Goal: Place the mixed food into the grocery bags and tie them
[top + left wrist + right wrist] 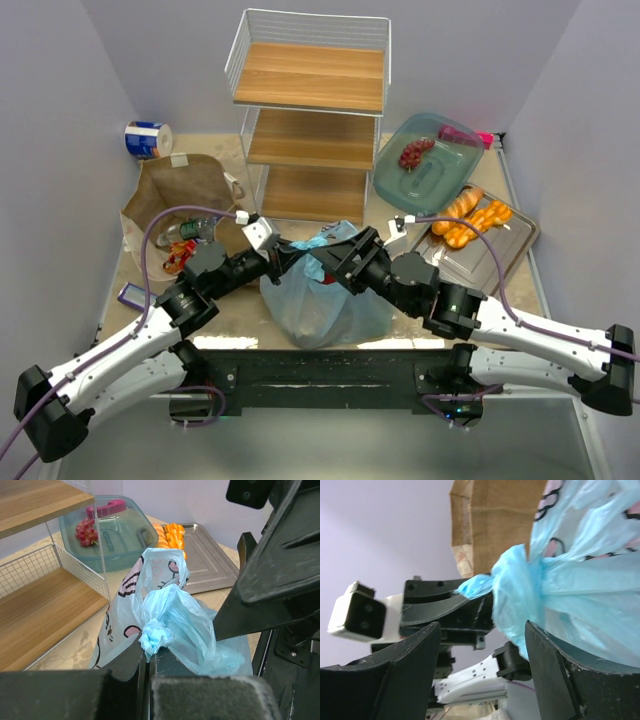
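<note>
Desk (215,148), seen from above, walled on three sides.

Wire rack (312,120) with three wooden shelves stands at upper centre.

Brown paper bag (185,185) sits left of the rack, upright and mouth open. We can see red and silver food items (182,245) inside, at its near edge.

Light-blue plastic bag (320,300) with printed figures sits at lower centre, in front of the rack and between the two arms. Its top is gathered into a twisted neck ending in a small knot-like wad (156,634).

Metal tray (500,255) lies at right, with orange-brown breads (468,220) at its far end.

Teal see-through dish (400,185) is just behind the tray, with a dark red cluster (415,152) in it.

Left claw (148,657) is closed tight on the plastic bag, right below the wad. No gap shows between its jaws.

Right claw (482,630) is spread wide, with the bag's bunched neck between its two jaws. Open space shows on one side. The other jaw is right against the plastic, though we cannot tell if it presses.

Blue-and-white roll (148,139) is in the upper left corner.

Small purple bar (130,295) lies at the left edge, beside the left arm.
</note>
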`<move>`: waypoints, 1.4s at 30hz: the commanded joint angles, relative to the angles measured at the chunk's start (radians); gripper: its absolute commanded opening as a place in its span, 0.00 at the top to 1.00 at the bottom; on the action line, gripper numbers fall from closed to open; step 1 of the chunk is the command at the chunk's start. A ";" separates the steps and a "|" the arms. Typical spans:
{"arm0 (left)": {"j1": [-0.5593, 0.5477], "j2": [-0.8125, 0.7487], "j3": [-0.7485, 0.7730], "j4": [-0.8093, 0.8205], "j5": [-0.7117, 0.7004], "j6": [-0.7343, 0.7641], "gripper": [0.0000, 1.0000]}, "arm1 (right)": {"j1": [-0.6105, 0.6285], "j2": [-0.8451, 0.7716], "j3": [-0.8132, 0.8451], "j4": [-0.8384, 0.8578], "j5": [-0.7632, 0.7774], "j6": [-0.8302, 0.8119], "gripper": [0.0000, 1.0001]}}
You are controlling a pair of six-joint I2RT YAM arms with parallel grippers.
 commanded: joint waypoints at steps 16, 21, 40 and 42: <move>-0.075 -0.048 -0.020 0.079 -0.047 -0.007 1.00 | 0.008 0.091 -0.075 0.102 0.139 0.179 0.19; -0.094 -0.055 -0.028 0.080 -0.078 -0.030 1.00 | 0.011 0.126 -0.095 0.188 0.151 0.231 0.19; -0.241 -0.104 -0.028 0.002 -0.297 -0.047 1.00 | 0.014 0.149 -0.067 0.114 0.306 0.263 0.49; -0.241 -0.111 -0.029 -0.007 -0.295 -0.048 1.00 | 0.016 0.103 -0.093 0.111 0.326 0.275 0.59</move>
